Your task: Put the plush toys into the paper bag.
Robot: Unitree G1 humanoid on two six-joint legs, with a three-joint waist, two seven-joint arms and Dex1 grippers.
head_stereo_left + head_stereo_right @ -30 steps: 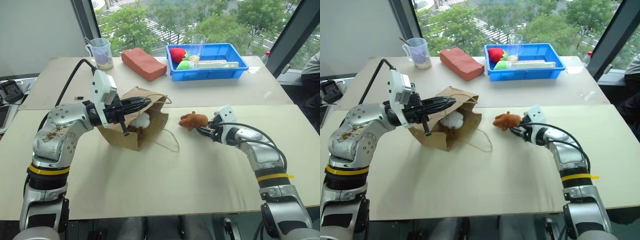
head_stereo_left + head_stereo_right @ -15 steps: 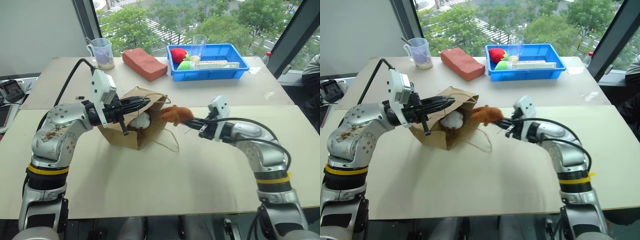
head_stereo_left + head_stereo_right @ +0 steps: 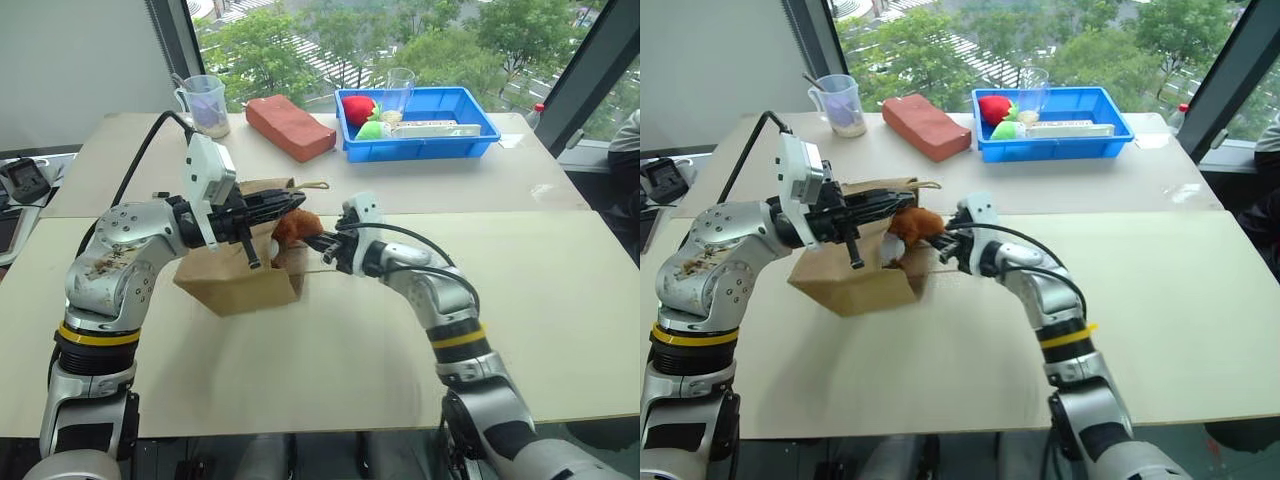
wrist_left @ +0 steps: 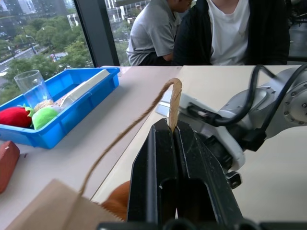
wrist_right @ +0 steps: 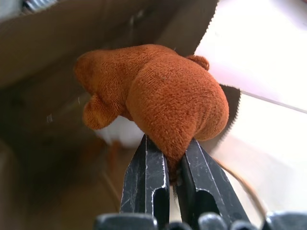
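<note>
The brown paper bag (image 3: pixel 235 280) lies on its side on the table with its mouth toward the right. My left gripper (image 3: pixel 295 203) is shut on the bag's cord handle (image 4: pixel 175 103) and holds the mouth up. The reddish-brown plush toy (image 3: pixel 297 226) hangs right at the mouth, partly inside. My right gripper (image 5: pixel 170 143) is shut on the toy's underside (image 5: pixel 158 96). Deeper in the bag, behind it, a bit of the white plush toy (image 5: pixel 122 132) shows.
At the back stand a blue tray (image 3: pixel 470 130) with red and green soft items (image 3: pixel 360 112), a clear glass (image 3: pixel 398 90), a reddish-brown block (image 3: pixel 290 127) and a measuring cup (image 3: pixel 205 105). Two people (image 4: pixel 225 28) sit across the table.
My right gripper closed on the reddish-brown toy, lifted it off the table and carried it left to the bag's mouth. The bag shifted slightly left. The left gripper stayed put.
</note>
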